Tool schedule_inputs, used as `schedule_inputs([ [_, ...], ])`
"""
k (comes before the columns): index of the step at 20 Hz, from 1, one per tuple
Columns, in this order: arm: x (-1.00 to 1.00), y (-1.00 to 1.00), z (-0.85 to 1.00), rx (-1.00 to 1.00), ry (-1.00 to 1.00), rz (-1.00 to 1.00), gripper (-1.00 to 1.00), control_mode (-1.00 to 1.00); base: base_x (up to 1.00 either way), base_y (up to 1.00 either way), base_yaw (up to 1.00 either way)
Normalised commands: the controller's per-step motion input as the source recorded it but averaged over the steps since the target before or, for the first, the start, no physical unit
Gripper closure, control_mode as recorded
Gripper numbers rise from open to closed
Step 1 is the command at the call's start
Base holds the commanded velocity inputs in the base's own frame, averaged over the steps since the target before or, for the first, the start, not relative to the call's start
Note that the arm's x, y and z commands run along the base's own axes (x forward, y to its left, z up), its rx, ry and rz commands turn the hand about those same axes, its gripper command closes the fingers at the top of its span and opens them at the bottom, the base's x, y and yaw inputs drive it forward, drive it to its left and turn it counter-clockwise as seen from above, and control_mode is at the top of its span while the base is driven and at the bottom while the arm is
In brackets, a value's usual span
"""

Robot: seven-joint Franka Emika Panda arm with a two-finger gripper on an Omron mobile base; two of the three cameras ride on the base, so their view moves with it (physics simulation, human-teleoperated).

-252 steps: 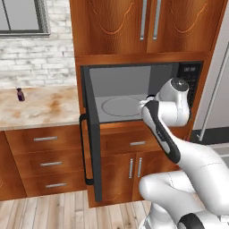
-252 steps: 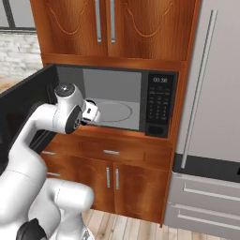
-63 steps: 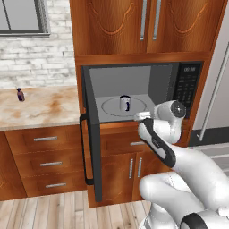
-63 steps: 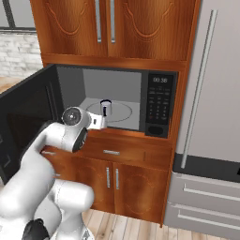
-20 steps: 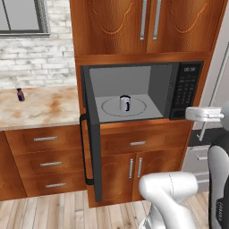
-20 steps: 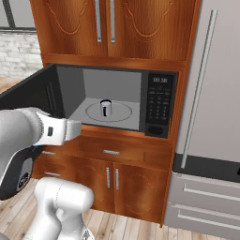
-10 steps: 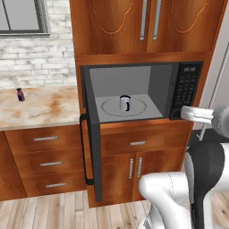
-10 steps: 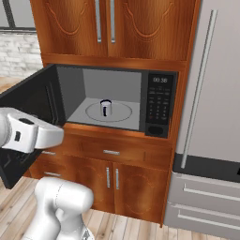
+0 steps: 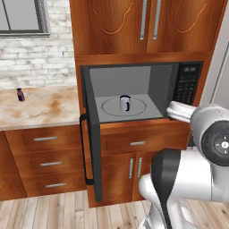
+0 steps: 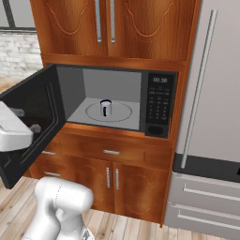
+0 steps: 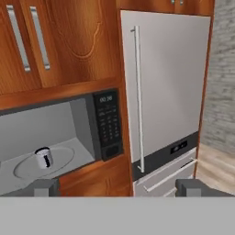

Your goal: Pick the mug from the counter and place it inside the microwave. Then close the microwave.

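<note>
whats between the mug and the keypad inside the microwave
Nothing: just bare turntable and grey floor between the mug and the keypad in the right base view.

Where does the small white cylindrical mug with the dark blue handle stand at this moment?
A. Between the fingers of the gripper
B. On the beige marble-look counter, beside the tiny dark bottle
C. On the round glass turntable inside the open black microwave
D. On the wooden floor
C. The small white cylindrical mug with the dark blue handle stands upright on the round glass turntable inside the black microwave, whose door hangs open.
</note>
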Motion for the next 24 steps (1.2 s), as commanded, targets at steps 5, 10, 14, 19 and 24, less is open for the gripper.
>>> schedule_inputs([
  [5, -0.01, 0.34, 0.0, -0.07, -0.18, -0.12, -1.0, -1.0, 0.0, 0.0, 0.0],
  [10, -0.22, 0.32, 0.0, -0.07, -0.08, -0.15, -1.0, -1.0, 0.0, 0.0, 0.0],
  [14, -0.45, 0.33, 0.0, -0.07, 0.0, -0.16, -1.0, -1.0, 0.0, 0.0, 0.0],
  [19, -0.37, 0.4, 0.06, -0.07, 0.0, -0.14, -1.0, -1.0, 0.0, 0.0, 0.0],
  [24, -0.26, 0.36, 0.12, -0.09, 0.03, -0.14, -1.0, -1.0, 0.0, 0.0, 0.0],
])
